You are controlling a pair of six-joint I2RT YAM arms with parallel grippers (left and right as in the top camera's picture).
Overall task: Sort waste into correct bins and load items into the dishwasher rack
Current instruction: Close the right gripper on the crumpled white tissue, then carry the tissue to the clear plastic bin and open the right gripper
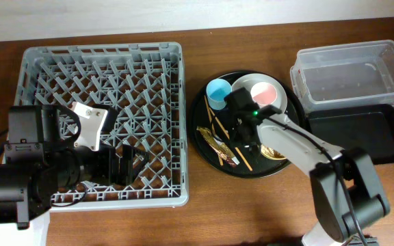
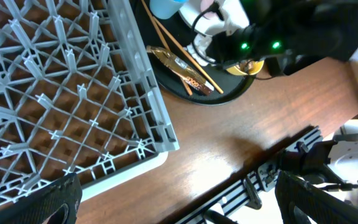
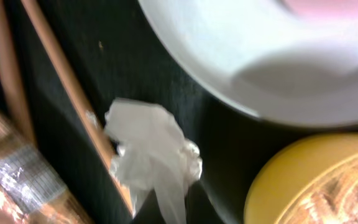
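The grey dishwasher rack (image 1: 104,75) fills the left. My left gripper (image 1: 125,164) hangs open and empty over its near right corner (image 2: 160,134); in the left wrist view the fingers (image 2: 179,199) frame bare table. The round black tray (image 1: 211,147) holds the blue cup (image 1: 218,92), the pink cup (image 1: 267,93) on the grey plate (image 1: 293,102), chopsticks (image 1: 219,130), the gold wrapper (image 1: 214,145) and the yellow bowl (image 1: 274,154). My right gripper (image 1: 243,137) is low over the tray. The white tissue (image 3: 151,155) tapers to the bottom edge as if pinched; the dark fingertips show on both sides of it.
The clear tub (image 1: 351,72) stands at the back right, with the shallow black tray (image 1: 361,137) in front of it. In the right wrist view, chopsticks (image 3: 61,74), the wrapper (image 3: 17,180), the plate rim (image 3: 229,56) and the bowl (image 3: 316,180) crowd round the tissue.
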